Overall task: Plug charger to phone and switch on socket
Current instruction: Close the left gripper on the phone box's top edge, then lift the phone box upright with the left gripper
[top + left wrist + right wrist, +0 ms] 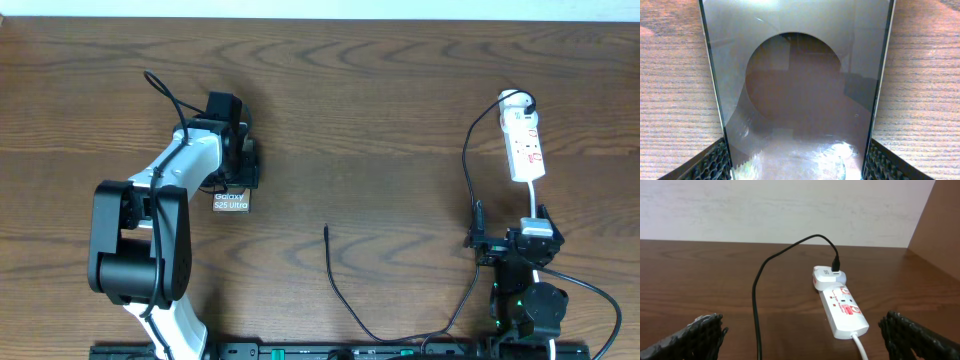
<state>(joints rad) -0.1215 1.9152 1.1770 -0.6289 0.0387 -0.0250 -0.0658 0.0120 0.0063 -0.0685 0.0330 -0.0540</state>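
The phone (230, 200) lies flat on the wooden table at the left, its white lettering showing below my left gripper (238, 168). The left wrist view is filled by the phone's glossy dark face (795, 90), and the left gripper (796, 167) is shut on its two long edges. The charger cable (340, 285) runs from its free tip (327, 231) at mid-table round to its black plug (835, 265), which sits in a white adapter on the socket (525, 140). My right gripper (527, 245) is open just below the socket (842, 307), nothing between its fingers (920, 335).
The socket's white cord (860, 347) trails toward the right gripper. The charger cable (756, 305) crosses the table between the right fingers. A pale wall runs along the table's far edge. Thicker black arm cables lie near the front edge (590, 290).
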